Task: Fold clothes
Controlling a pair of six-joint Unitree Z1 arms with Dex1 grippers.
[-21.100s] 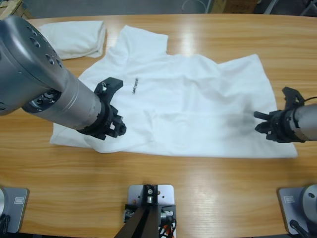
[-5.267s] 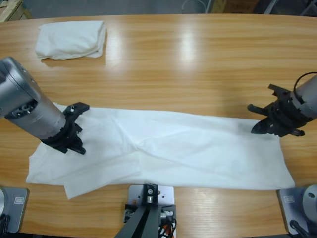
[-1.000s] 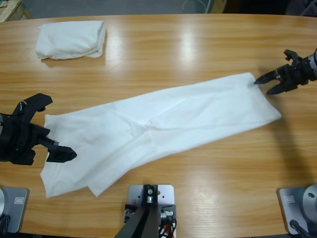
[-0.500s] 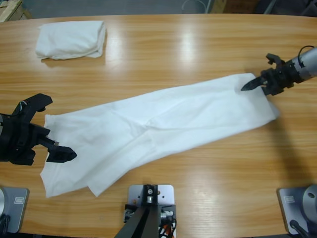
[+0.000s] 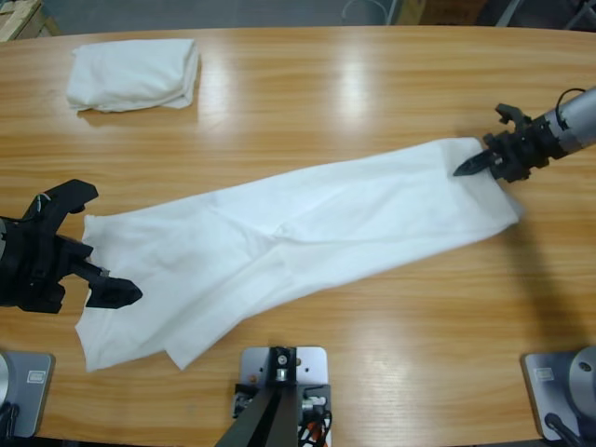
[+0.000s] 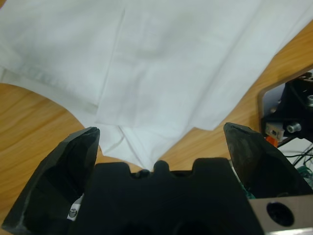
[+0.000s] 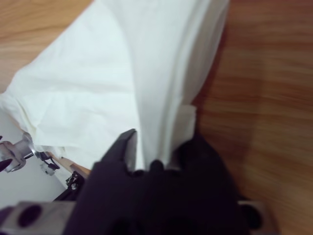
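1. Shirt (image 5: 298, 233): white, folded into a long band, lying slantwise on the wooden table (image 5: 326, 84) from lower left to upper right. No lettering visible; sleeves and collar tucked out of sight in the fold.
2. Folded shirt (image 5: 135, 73): second white garment, compact bundle at the far left corner of the table, well apart from the band. Seen in the high view only.
3. Left gripper (image 5: 88, 244): jaws spread wide, holding nothing, at the band's left end. Arm behind it cut off by the left edge of the high view. Left wrist view looks down on layered hems of the shirt (image 6: 161, 63), with the left gripper (image 6: 161, 142) bracketing them and the cloth's lowest corner reaching the black body; contact not determinable.
4. Right gripper (image 5: 480, 160): jaws pressed together on the upper right corner of the band. Pinch itself too small to make out from above. Right wrist view shows it plainly: right gripper (image 7: 159, 149) with a ridge of shirt (image 7: 122, 83) rising from between the closed jaws, fingertips largely buried in fabric.
5. Rig hardware at the wrist views' lower edges: partial, indistinct.
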